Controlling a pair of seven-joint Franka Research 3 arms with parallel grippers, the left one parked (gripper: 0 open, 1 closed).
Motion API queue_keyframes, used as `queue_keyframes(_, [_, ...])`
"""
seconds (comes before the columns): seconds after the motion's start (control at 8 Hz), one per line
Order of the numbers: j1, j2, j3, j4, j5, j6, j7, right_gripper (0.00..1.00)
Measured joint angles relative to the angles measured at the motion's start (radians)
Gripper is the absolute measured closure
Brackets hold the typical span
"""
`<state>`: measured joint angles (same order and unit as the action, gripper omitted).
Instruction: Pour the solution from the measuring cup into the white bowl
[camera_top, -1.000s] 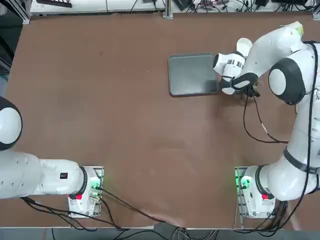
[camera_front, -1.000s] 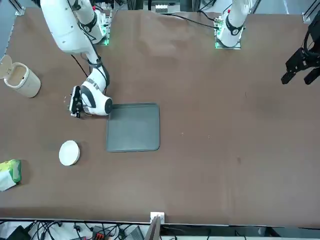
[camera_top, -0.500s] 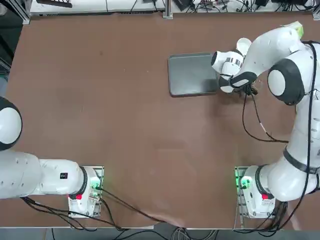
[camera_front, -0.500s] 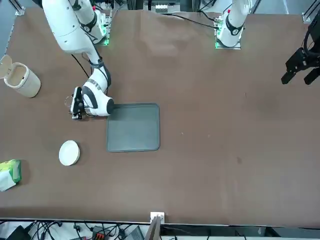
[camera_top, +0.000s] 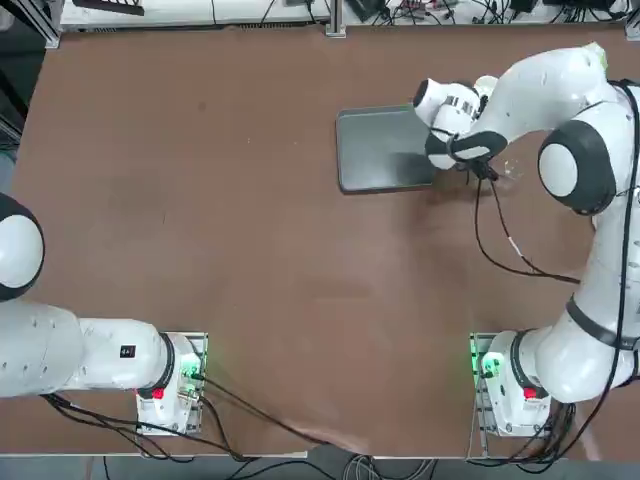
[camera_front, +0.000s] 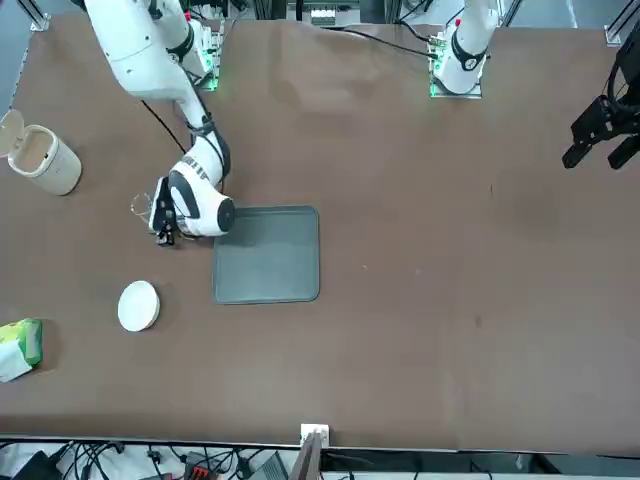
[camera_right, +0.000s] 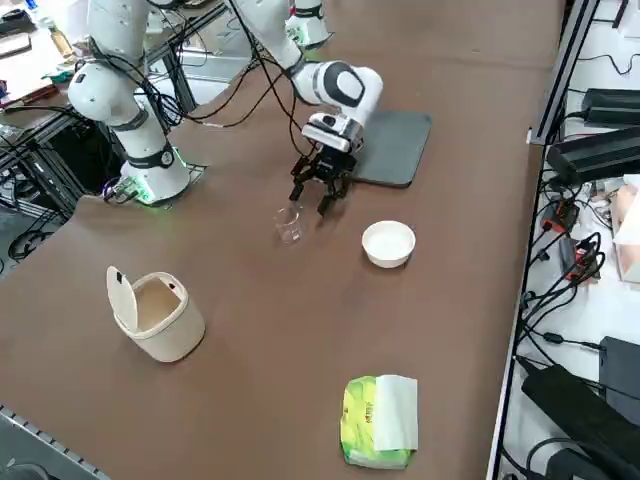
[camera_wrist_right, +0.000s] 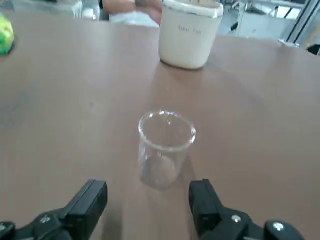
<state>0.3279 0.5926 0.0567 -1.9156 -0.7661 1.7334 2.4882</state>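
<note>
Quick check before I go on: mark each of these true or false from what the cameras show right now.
1. The measuring cup stands upright on the table. True.
2. The right gripper holds the cup. False: its fingers are open, the cup standing free beside them.
3. The white bowl sits on the grey tray. False: it rests on the table, off the tray.
4. The cream container has its lid flipped open. True.

Bench (camera_right: 250, 330), brown: measuring cup (camera_right: 290, 224), upright; white bowl (camera_right: 388, 243); grey tray (camera_right: 398, 140); cream lidded container (camera_right: 157, 315); green-and-white packet (camera_right: 380, 420).
</note>
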Motion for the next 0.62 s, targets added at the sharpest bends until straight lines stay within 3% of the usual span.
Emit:
queue_keyframes(0.25, [0.000,-0.089,0.008,0.056,0.136,-0.008,-0.227,0.00])
queue_keyframes(0.62, [-0.001,-0.220,0.009,0.229,0.293,-0.154,-0.747,0.00])
